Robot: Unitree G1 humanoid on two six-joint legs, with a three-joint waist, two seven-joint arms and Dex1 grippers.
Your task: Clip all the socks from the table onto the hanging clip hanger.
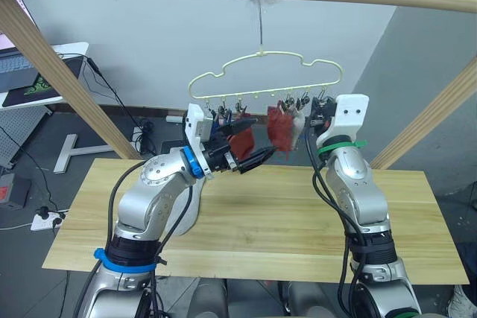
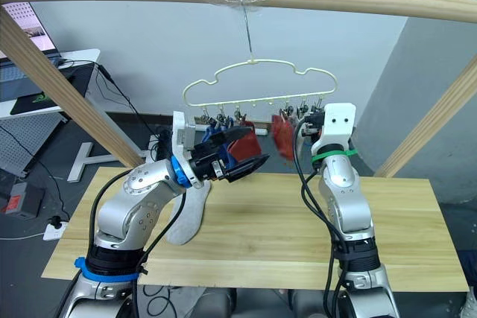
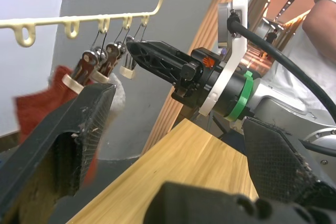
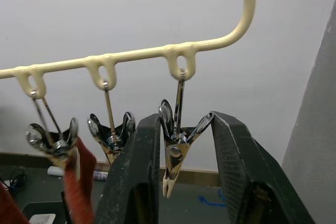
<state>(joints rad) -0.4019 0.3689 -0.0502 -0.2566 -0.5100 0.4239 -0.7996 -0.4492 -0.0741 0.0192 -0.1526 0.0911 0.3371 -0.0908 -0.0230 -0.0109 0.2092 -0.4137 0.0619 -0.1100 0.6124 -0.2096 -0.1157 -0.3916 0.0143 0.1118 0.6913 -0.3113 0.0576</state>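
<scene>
Right gripper jaws astride end clip, sock cropped

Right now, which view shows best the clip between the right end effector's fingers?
Right wrist view: the end clip hangs between the right end effector fingers, which bracket its handles. In the eye views the clip hanger shows whole, clips small. The left wrist view shows that end effector side-on beside the clips.

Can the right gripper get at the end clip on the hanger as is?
Probably yes. The right gripper is already at the end clip of the clip hanger, open fingers on either side of it and nothing between.
</scene>
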